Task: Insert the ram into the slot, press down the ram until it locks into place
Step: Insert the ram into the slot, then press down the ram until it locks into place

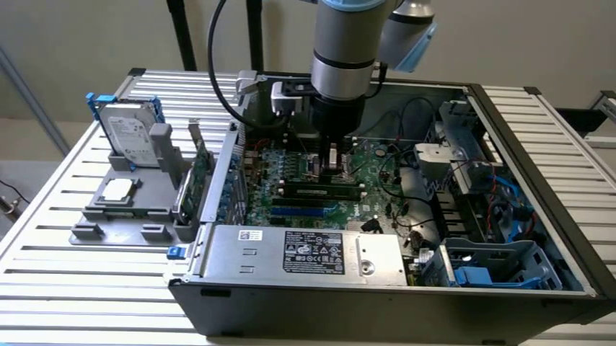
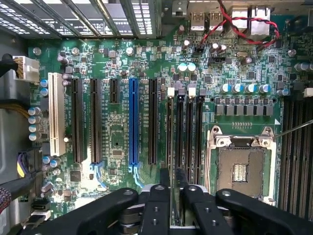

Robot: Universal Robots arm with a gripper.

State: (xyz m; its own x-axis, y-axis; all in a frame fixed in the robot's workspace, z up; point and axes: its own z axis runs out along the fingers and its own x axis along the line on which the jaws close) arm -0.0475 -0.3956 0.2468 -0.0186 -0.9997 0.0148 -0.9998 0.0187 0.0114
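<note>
Now, fingers (image 2: 155, 208) clamping ram (image 2: 171, 188) — at black slot (image 2: 169, 125)

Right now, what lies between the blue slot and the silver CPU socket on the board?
In the wrist view: one long black expansion slot beside the blue slot, then the bank of parallel black memory slots next to the CPU socket.
</note>
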